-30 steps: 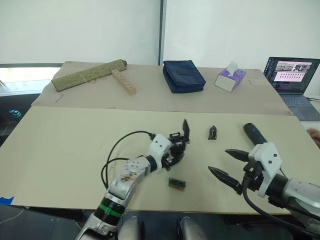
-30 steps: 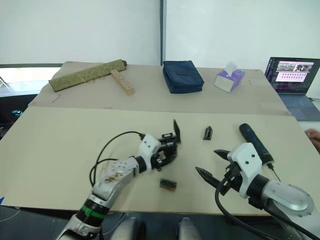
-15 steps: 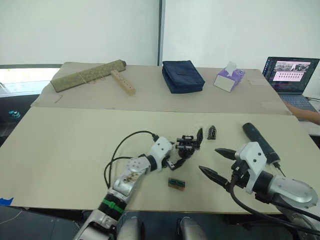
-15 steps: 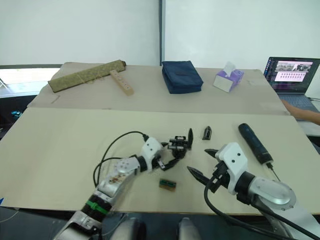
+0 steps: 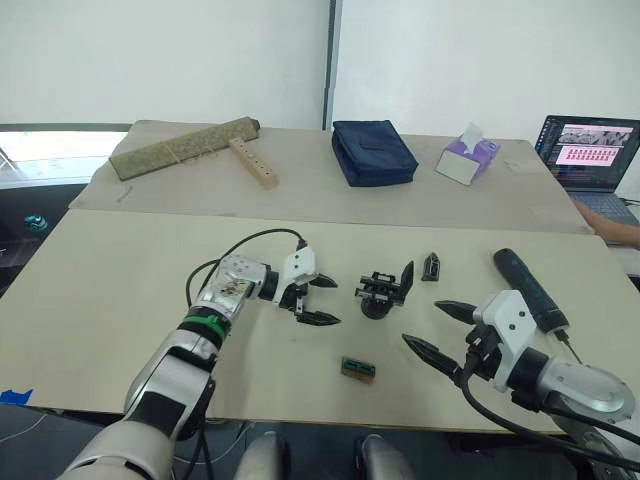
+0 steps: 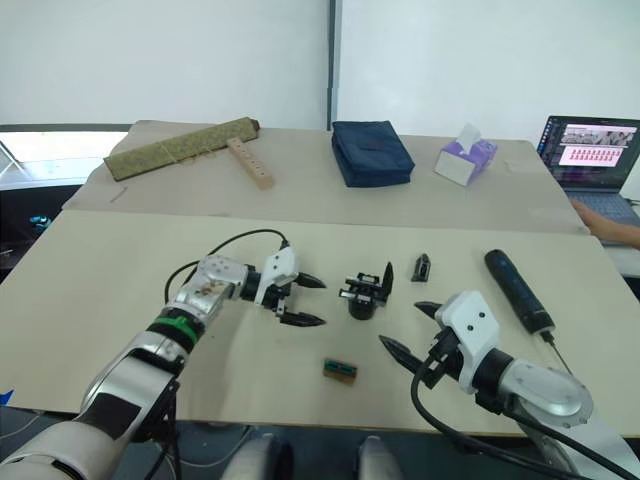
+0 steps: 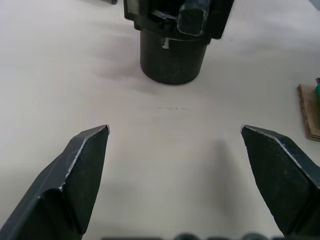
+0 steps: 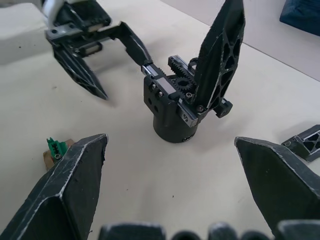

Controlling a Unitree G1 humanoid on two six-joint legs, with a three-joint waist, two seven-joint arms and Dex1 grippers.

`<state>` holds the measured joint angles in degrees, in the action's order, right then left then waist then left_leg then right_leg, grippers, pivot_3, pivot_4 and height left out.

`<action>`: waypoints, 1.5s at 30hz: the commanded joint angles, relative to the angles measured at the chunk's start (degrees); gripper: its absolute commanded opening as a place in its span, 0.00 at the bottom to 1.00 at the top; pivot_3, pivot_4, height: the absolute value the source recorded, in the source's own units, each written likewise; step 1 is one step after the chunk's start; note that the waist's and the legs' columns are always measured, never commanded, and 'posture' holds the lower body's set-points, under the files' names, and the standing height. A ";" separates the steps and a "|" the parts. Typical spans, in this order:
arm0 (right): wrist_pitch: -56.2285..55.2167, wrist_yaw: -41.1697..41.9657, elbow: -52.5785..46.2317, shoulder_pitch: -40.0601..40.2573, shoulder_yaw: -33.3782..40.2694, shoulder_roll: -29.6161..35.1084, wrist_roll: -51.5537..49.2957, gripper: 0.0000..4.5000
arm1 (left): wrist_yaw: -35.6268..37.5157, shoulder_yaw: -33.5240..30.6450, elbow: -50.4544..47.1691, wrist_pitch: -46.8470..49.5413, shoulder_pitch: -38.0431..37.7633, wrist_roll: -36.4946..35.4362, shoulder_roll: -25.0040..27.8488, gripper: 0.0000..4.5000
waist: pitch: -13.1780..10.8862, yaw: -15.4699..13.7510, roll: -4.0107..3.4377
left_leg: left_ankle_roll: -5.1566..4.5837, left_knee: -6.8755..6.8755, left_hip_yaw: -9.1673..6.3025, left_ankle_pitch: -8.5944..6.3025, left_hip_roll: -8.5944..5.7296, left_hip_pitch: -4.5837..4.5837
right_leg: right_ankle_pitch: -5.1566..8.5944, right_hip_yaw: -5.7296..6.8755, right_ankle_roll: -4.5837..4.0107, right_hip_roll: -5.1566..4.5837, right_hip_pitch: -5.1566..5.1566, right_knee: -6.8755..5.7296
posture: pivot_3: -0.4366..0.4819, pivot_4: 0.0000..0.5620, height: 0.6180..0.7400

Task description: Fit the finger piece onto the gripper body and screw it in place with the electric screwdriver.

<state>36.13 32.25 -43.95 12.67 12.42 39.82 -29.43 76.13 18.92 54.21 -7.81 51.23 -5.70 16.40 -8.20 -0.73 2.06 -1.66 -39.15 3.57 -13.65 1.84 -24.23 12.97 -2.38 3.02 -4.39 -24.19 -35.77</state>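
The gripper body (image 5: 385, 292) stands upright on its round base mid-table, its pointed finger up. My left gripper (image 5: 330, 302) is open just left of it, apart from it, with nothing between its fingers. My right gripper (image 5: 422, 321) is open too, low and to the right of the body, empty. The finger piece (image 5: 430, 266), a small black wedge, lies on the table just right of the body. Further right, the electric screwdriver (image 5: 525, 290) lies with its thin bit toward the front edge.
A small green-and-brown block (image 5: 357, 369) lies near the front edge. On the far table sit a rolled mat (image 5: 185, 148), a drilled wooden bar (image 5: 253, 162), a navy pouch (image 5: 375, 152), a tissue box (image 5: 470, 158) and a laptop (image 5: 590, 150). A person's hand (image 5: 620, 230) rests at the right edge.
My left gripper has let go of the gripper body and drawn back to the left, now open. The body now stands on the table. The camera has shifted a little.
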 commanded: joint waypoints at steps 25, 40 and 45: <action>0.24 -3.39 -5.60 3.27 2.10 -1.08 0.19 1.00 | -6.54 -7.89 5.02 -11.03 -2.09 5.05 -11.73 0.52 | 0.01 0.40 -0.02 | 0.00 -0.07 -0.19 0.00 0.05 0.06 | -0.02 -0.01 0.05 0.04 0.02 -0.15 | 0.48 0.27 0.99; -0.32 -2.96 -6.32 5.56 1.79 -1.53 0.34 1.00 | -48.66 -10.15 -44.92 24.38 -26.75 8.27 -19.01 0.52 | 0.01 -0.30 -0.05 | 0.01 -0.16 -0.47 0.01 0.00 0.10 | -0.04 -0.05 0.13 -0.03 0.10 -0.25 | 0.48 0.27 0.99; -0.69 -2.29 -4.54 4.28 1.09 -1.50 0.97 1.00 | -49.60 -7.20 -39.11 20.57 -25.64 8.70 -19.95 0.52 | 0.02 -0.25 -0.06 | 0.01 -0.17 -0.46 0.01 -0.01 0.14 | -0.04 -0.05 0.13 -0.02 0.14 -0.22 | 0.48 0.27 0.99</action>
<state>36.35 29.82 -47.89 17.88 12.71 38.19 -28.30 26.30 9.83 14.81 14.68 24.84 3.17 -2.60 -8.18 -0.98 2.00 -1.65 -39.31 3.12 -13.64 1.83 -24.10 12.92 -2.44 3.14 -4.41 -24.06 -35.99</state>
